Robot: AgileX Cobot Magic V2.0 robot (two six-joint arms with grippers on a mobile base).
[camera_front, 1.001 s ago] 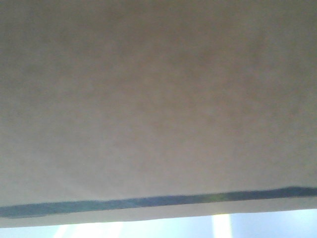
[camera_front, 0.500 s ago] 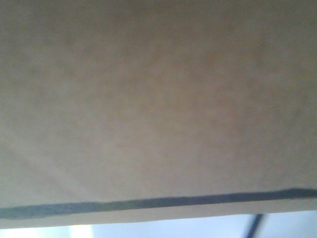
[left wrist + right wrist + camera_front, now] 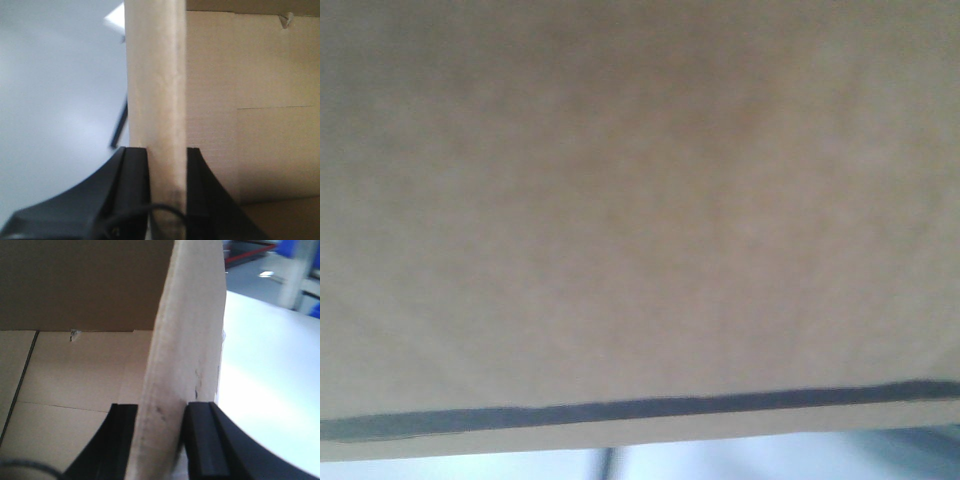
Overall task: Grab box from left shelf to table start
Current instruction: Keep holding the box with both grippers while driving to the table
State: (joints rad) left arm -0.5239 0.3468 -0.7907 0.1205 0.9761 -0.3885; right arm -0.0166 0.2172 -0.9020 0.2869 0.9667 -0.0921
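Most of the box off-frame

The box sits right up against the front camera, filling the view. The left gripper straddles one upright wall, a finger pressed on each side, with the interior to its right. The right gripper straddles another wall, interior on its left.

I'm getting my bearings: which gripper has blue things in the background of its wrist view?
The right gripper, shut on the box: blue shapes show top right. Behind the left gripper, none.
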